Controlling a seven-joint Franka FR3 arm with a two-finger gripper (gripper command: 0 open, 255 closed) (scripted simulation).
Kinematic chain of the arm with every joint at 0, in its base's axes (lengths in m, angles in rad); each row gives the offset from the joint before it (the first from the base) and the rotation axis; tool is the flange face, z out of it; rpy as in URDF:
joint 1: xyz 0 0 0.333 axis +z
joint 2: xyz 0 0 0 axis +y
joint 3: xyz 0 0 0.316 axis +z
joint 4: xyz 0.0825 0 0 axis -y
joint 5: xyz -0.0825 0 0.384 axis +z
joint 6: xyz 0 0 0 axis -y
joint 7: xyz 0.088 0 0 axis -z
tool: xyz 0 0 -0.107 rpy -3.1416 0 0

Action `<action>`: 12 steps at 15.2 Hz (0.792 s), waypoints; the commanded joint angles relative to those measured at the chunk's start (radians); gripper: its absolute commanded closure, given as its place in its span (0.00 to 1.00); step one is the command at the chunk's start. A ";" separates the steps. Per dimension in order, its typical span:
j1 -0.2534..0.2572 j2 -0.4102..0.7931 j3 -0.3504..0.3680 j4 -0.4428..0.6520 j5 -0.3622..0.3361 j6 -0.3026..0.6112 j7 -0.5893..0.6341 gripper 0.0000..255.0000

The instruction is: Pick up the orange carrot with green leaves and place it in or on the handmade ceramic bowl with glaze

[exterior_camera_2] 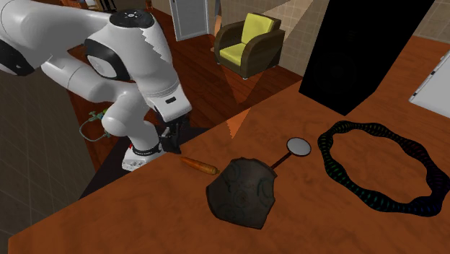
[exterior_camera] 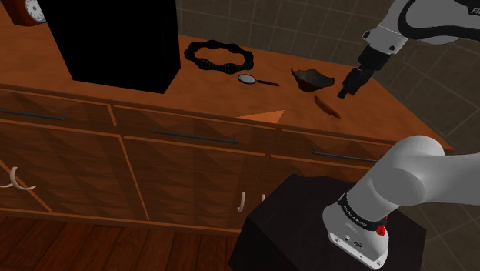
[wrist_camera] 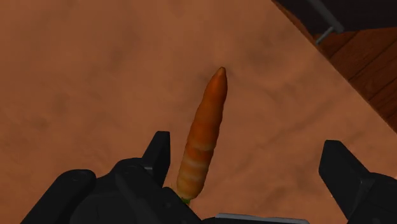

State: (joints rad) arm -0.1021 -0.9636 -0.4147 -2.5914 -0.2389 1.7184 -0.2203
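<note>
Jaws apart, the gripper [wrist_camera: 247, 150] seemingly hovers over the carrot [wrist_camera: 205, 137].

The white arm [exterior_camera_2: 130, 65] reaches out, black fingers [wrist_camera: 159, 154] spread apart, apparently pointing downward.

carrot [wrist_camera: 205, 137] leaf end hidden behind pincer [wrist_camera: 248, 145], black box [exterior_camera: 115, 38] cut off above

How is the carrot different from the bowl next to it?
The carrot is orange, long and thin; the bowl is dark, wide and rounded. The carrot is smaller than the bowl. Both rest on the wooden counter, side by side.
</note>
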 commanded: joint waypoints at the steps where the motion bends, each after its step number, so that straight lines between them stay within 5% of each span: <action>1: -0.014 0.065 -0.011 -0.023 -0.007 0.093 0.065 0.00; 4: -0.027 0.178 -0.022 -0.038 -0.008 0.223 0.164 0.00; 12: -0.029 0.235 -0.052 -0.116 -0.026 0.357 0.178 0.00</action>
State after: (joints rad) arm -0.1308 -0.7355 -0.4618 -2.6966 -0.2615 2.0567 -0.0416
